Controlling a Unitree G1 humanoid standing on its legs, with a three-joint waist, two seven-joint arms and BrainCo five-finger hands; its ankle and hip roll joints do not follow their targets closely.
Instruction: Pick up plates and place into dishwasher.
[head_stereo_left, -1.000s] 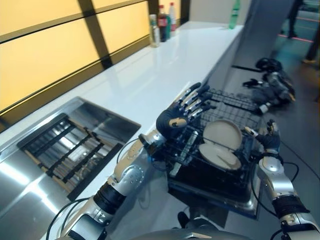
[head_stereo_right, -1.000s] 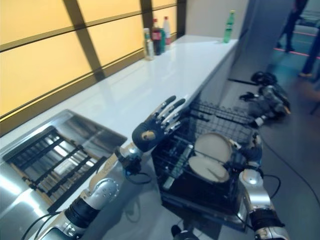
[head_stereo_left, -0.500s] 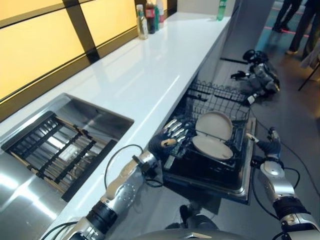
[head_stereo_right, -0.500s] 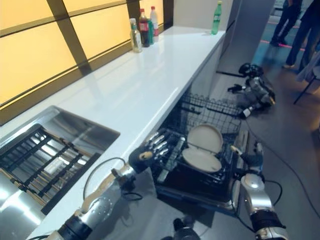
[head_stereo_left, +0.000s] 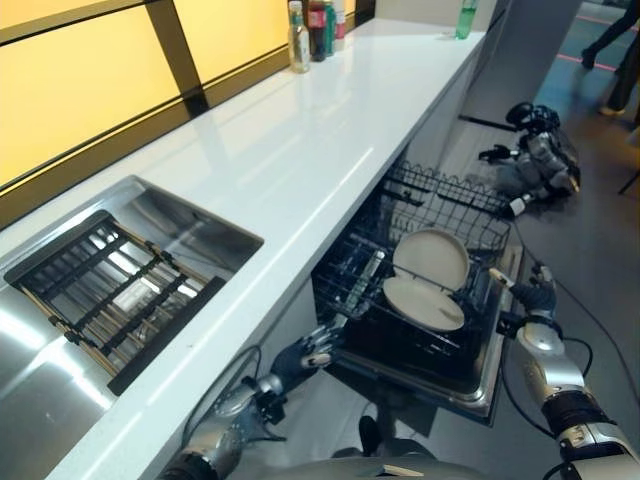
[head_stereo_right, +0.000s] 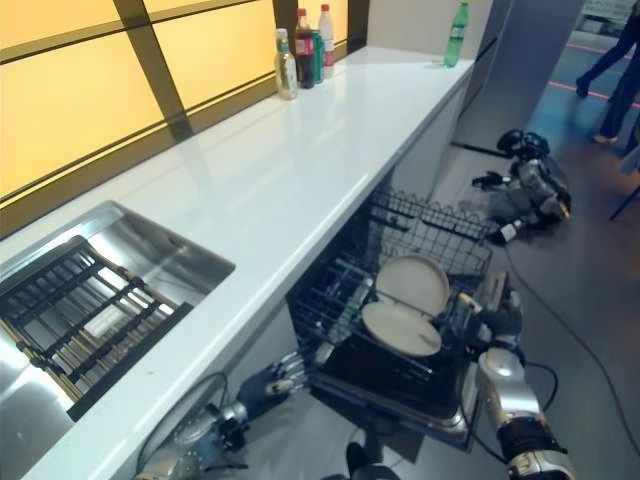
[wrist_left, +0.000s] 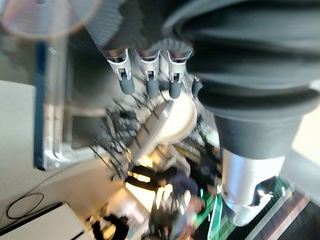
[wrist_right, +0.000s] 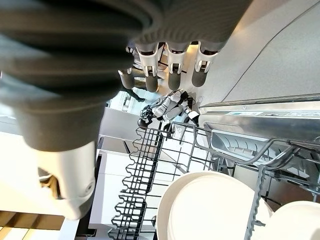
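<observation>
Two white plates sit in the pulled-out dark wire dishwasher rack (head_stereo_left: 350, 285): one plate (head_stereo_left: 431, 258) leans upright, the other plate (head_stereo_left: 423, 302) lies nearly flat in front of it. My left hand (head_stereo_left: 311, 349) hangs low under the counter edge, just off the rack's near left corner, fingers (wrist_left: 126, 76) relaxed and holding nothing. My right hand (head_stereo_left: 536, 296) hovers at the rack's right side beside the open door, fingers (wrist_right: 174, 74) loose and empty. The right wrist view looks onto the upright plate (wrist_right: 210, 210) inside the wire rack.
A long white counter (head_stereo_left: 300, 150) runs away on the left, with a steel sink (head_stereo_left: 150, 205) holding a black grid (head_stereo_left: 110, 290). Bottles (head_stereo_left: 312, 24) and a green bottle (head_stereo_left: 466, 18) stand at its far end. Another robot (head_stereo_left: 535, 155) lies on the floor beyond the dishwasher.
My left hand has dropped from above the rack to below the counter edge by the rack's near corner. The view has shifted. The right hand and plates stay put.
</observation>
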